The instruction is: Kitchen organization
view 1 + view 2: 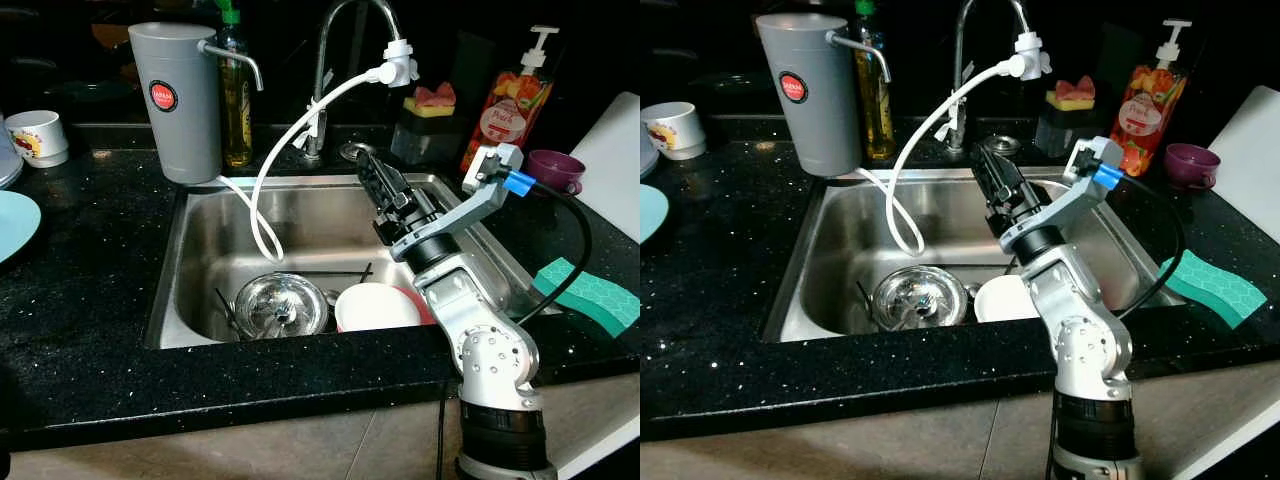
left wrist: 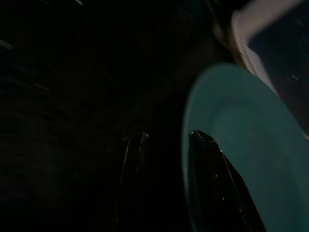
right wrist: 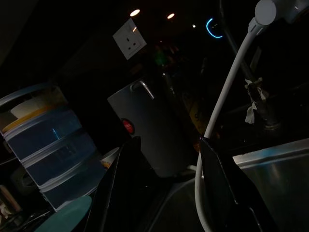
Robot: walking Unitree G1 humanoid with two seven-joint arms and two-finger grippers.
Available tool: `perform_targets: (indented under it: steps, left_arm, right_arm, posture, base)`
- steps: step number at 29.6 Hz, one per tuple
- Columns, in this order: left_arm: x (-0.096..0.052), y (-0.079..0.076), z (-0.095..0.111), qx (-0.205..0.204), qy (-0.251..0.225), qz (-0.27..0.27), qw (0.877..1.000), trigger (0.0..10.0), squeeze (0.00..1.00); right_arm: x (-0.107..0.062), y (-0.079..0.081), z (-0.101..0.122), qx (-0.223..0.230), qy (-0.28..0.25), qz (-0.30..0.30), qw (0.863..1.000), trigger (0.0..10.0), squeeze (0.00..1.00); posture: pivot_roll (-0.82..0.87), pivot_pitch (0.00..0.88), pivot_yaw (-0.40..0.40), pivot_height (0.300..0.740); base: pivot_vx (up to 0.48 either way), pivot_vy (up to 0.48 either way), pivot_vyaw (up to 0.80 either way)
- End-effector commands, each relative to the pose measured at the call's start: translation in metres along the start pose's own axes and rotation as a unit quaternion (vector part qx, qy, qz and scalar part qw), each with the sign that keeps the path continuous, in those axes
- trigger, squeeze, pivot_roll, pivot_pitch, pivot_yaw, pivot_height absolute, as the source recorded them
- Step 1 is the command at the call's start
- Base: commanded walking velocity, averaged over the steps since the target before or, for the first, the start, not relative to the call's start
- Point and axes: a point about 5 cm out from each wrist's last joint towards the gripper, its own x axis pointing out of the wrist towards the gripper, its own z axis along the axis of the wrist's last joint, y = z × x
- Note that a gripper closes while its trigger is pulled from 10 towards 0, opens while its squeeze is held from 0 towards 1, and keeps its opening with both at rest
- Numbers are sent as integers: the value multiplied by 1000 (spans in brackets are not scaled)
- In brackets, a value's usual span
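Observation:
The steel sink (image 1: 195,250) holds an upturned shiny metal bowl (image 1: 280,303), a white bowl (image 1: 375,307) over something red (image 1: 421,302), and some dark utensils. My right gripper (image 1: 366,162) hangs above the sink's right half, pointing up and back toward the faucet (image 1: 322,70). It is open and empty; in the right wrist view its fingers (image 3: 126,179) frame the grey jug (image 3: 149,130) and the white hose (image 3: 227,96). In the left wrist view my left gripper (image 2: 166,137) is open beside the teal plate (image 2: 246,159).
On the black counter: a grey filter jug (image 1: 178,100), an oil bottle (image 1: 236,95), a mug (image 1: 38,135) and teal plate (image 1: 12,225) at left. A sponge caddy (image 1: 432,125), soap dispenser (image 1: 510,100), purple cup (image 1: 555,168), green sponge (image 1: 585,295) and white board (image 1: 615,160) at right.

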Motion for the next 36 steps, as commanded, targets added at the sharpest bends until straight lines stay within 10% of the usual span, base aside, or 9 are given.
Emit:
perform_targets:
  steps: [1,14,16,17,19,34,35,36]
  left_arm:
    - [2,6,-22,11,53,2,999,10000,0]
    - [-2,-8,-36,16,96,-55,994,9961,0]
    - [-2,-6,-39,13,106,-53,993,6863,0]
    - [-2,-6,-40,10,109,-53,993,2902,0]
    - [-2,-6,-42,4,114,-58,992,0,0]
    - [-17,-36,-50,4,116,-181,977,0,0]
    - [-26,-49,-51,-2,121,-233,965,7098,0]
    - [-26,-49,-51,-2,121,-233,965,7098,0]
  right_arm:
    - [-1,-1,1,-3,0,-2,1000,10000,0]
    - [0,0,1,-2,0,0,1000,10000,0]
    - [0,0,1,-2,0,0,1000,10000,0]
    - [0,0,1,-2,0,0,1000,10000,0]
    - [0,0,1,-2,1,0,1000,10000,0]
    - [1,0,2,-3,1,1,1000,10000,0]
    - [1,0,3,-4,1,1,1000,10000,0]
    - [1,0,3,-4,1,1,1000,10000,0]
  posture:
    - [107,161,-52,740]
    - [109,164,-55,740]
    - [109,164,-55,740]
    - [109,164,-55,740]
    - [109,164,-55,740]
    - [101,165,-59,740]
    - [99,164,-61,740]
    - [99,164,-61,740]
  base:
    - [0,0,0]
    - [0,0,0]
    - [0,0,0]
    - [0,0,0]
    - [0,0,0]
    - [0,0,0]
    - [0,0,0]
    - [0,0,0]
